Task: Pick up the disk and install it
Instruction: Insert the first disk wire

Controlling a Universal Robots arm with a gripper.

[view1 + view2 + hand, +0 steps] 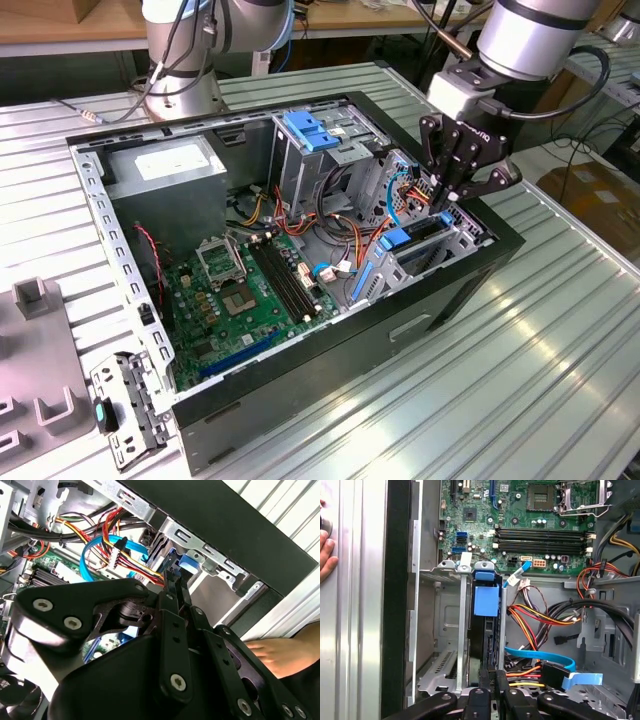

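Exterior view. The open computer case (300,250) is lying on the ribbed table (540,380), with the claw (450,195) hanging over the drive bay (440,245) at the case's corner nearest the exterior view's right. The disk (415,240) is sitting on edge in that bay, its blue bracket showing above the bay's metal wall. The claw's fingers are drawn close together just above the bracket (whether they are pinching it cannot be told here). The grey power-supply box (165,165) is sitting at the case's far corner on the exterior view's left.

Second wrist view. The black fingers (175,600) are meeting in a narrow point at the blue bracket (182,567), beside a loop of blue cable (95,547) and a bundle of coloured wires (125,560). A person's hand (275,652) is resting on the table beside the case.

First wrist view. The disk (486,600) is standing between the bay's two upright rails, most of the way in, and the fingers (492,680) are nearly shut at its near edge. To seat it well, the push should probably run straight along the rails, keeping the bracket square and clear of the orange and blue cables (535,670) just beside it.
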